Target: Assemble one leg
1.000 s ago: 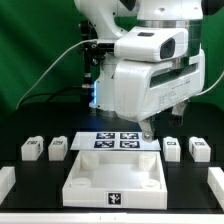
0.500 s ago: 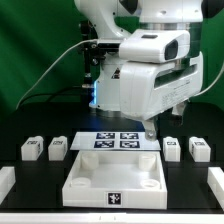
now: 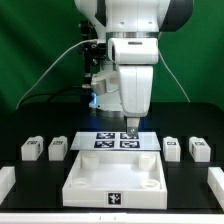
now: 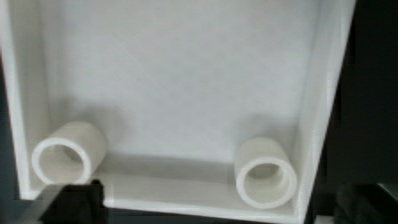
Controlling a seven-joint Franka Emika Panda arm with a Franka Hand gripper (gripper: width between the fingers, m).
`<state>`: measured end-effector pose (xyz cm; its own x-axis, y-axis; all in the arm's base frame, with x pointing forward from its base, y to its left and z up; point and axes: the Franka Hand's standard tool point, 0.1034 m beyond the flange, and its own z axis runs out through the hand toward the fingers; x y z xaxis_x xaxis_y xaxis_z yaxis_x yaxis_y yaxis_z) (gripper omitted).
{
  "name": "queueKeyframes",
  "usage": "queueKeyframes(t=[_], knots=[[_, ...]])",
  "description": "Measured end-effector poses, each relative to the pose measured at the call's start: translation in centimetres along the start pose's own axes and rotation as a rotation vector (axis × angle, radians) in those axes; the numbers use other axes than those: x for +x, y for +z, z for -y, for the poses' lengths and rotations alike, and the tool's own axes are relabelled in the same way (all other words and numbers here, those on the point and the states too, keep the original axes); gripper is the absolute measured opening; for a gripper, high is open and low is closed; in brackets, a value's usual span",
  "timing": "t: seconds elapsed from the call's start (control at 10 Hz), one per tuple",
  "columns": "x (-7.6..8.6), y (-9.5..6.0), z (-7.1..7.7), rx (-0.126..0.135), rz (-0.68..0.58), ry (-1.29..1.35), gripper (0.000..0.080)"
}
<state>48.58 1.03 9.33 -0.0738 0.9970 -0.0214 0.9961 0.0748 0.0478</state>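
green cloth hangs behind a black table (image 3: 30, 120), and the arm stands over the middle of it. nothing of the assembly looks done yet, by my reading: all four legs lie loose in a row on the table, two legs (image 3: 32, 150) at the exterior view's left and two more legs (image 3: 199, 150) at the exterior view's right, each well apart from the gripper (image 3: 130, 129) and none seated anywhere. the large white panel (image 3: 112, 180) with its raised rim lies at the front, rim up, just before the marker board (image 3: 115, 140). the gripper hangs above the white panel, pointing down; in the wrist view its dark fingers (image 4: 71, 203) stand spread wide with nothing between them, so it is released and empty. that same view looks down into the panel, where two round sockets (image 4: 71, 155) sit in the corners, both bare. what is left, then, seems to be the whole job: fetch a leg, carry it to a socket, fix it in. as for writing, none can be read; only black-and-white square tags (image 3: 115, 198) show, on the panel's front face, on the legs and on the marker board. no brand is visible.
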Motion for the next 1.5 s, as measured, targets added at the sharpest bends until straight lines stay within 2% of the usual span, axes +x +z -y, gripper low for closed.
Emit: queueKeyframes(t=[0.4, 0.5, 0.6, 0.7, 0.9, 1.1, 1.2, 1.3, 1.5], knots=[[-0.1, 0.3, 0.2, 0.006, 0.0, 0.051, 0.065], [-0.6, 1.6, 1.3, -0.002, -0.004, 0.064, 0.065], [-1.4, 3.8, 3.1, 0.015, -0.008, 0.081, 0.065], [-1.9, 5.3, 3.9, 0.034, -0.012, 0.095, 0.065], [-1.9, 7.4, 4.5, 0.057, -0.02, 0.109, 0.065], [-1.7, 7.6, 4.4, 0.063, -0.02, 0.123, 0.065], [-1.8, 7.6, 4.4, 0.064, -0.02, 0.125, 0.0518], [-1.8, 7.6, 4.4, 0.064, -0.02, 0.125, 0.0518], [-1.8, 7.6, 4.4, 0.065, -0.02, 0.126, 0.0243]])
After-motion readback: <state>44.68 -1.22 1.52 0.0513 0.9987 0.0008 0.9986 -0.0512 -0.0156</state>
